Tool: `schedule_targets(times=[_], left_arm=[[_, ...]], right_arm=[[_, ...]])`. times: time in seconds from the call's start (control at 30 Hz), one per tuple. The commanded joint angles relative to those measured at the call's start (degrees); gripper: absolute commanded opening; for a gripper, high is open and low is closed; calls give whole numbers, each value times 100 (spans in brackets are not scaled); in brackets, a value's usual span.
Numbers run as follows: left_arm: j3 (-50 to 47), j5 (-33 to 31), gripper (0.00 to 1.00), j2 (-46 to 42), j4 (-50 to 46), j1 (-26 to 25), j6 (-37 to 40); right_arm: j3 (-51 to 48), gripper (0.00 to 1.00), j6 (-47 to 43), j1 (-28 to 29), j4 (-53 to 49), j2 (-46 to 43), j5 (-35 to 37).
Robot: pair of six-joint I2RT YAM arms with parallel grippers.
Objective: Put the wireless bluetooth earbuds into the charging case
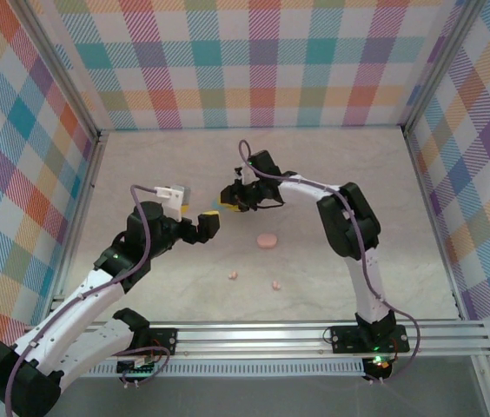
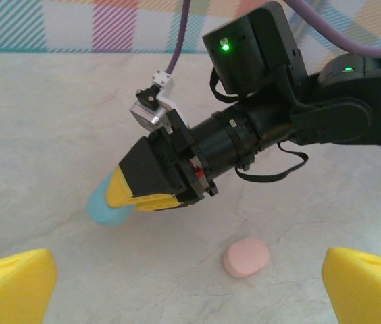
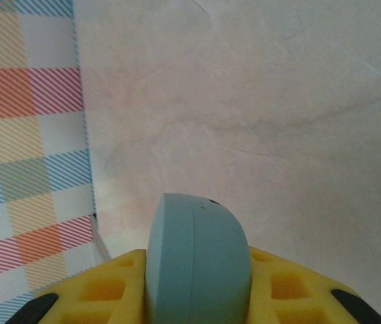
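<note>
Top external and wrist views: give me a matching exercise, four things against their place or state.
Things:
1. blue case
2. pink case
3. pink earbuds
4. left gripper

Place or state:
a. wide open
b. loose on the table, nearest its near edge
c. clamped in the right gripper
d. flat on the table, farther in

Pairs: 1-c, 2-d, 3-b, 4-a

A pale marbled worktop (image 1: 332, 174) lies between walls of pastel checked pattern (image 1: 254, 61), a ribbed metal rail (image 1: 262, 334) along its near edge.
</note>
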Motion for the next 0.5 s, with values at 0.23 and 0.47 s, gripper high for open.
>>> schedule_targets(times=[0.23,0.47], left_arm=[[202,-443,100,-49,-699,0,-723],[-309,-628,100,-912,-812,0,-864]], right_arm=[[1060,23,-1268,39,-1523,625,194],[1246,23,-1691,39,-1763,885,460]])
